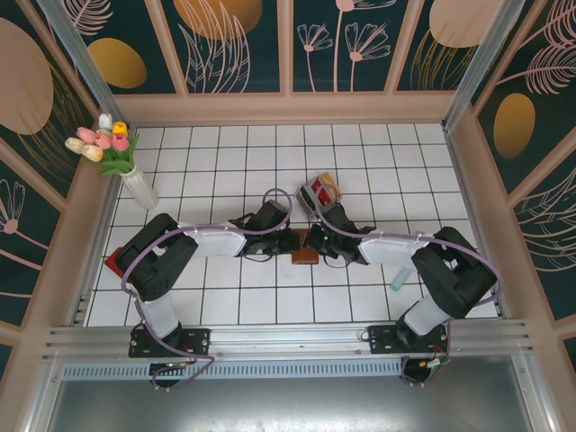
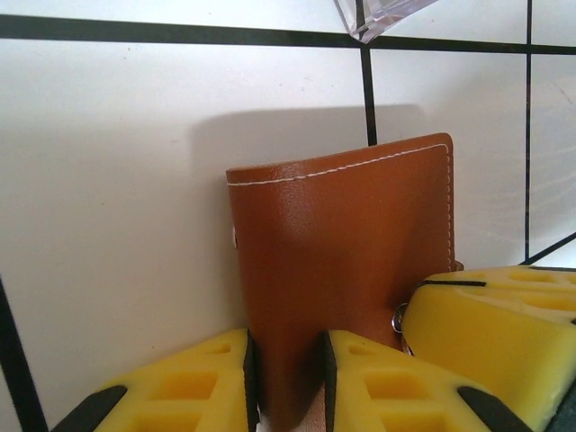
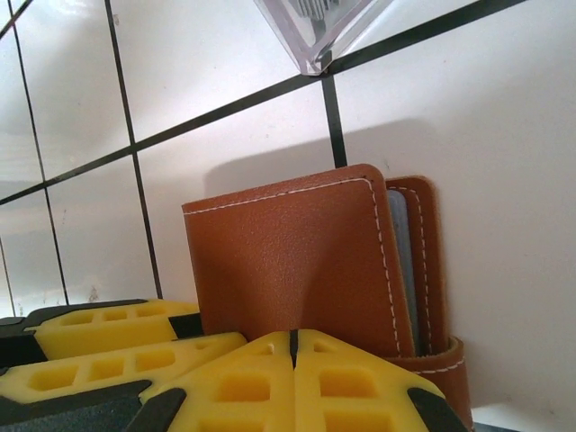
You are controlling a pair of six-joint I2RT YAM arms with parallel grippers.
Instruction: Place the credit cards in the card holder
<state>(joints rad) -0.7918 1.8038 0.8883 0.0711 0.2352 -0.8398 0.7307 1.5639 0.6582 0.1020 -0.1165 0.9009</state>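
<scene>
Pinching the card holder [image 2: 346, 270] near the middle of the worktop [image 1: 225, 162], the left gripper [image 2: 288, 382] clamps its edge, while the right gripper [image 3: 293, 360] sits closed and empty beside it.

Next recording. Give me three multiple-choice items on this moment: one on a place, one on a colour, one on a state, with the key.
1. Where is the card holder?
A. beside the flower vase
B. at mid-table, where the two arms meet
C. inside the clear tray

2. What colour is its stitching?
A. white
B. black
C. red

3. How do the right jaws stand?
A. spread wide
B. closed on a red card
C. shut, pad against pad

Key:
1 B: the top view has the brown leather between the tips of the two arms.
2 A: a white seam runs along its edge in the left wrist view.
3 C: the right wrist view shows the two yellow pads meeting with no gap.
</scene>
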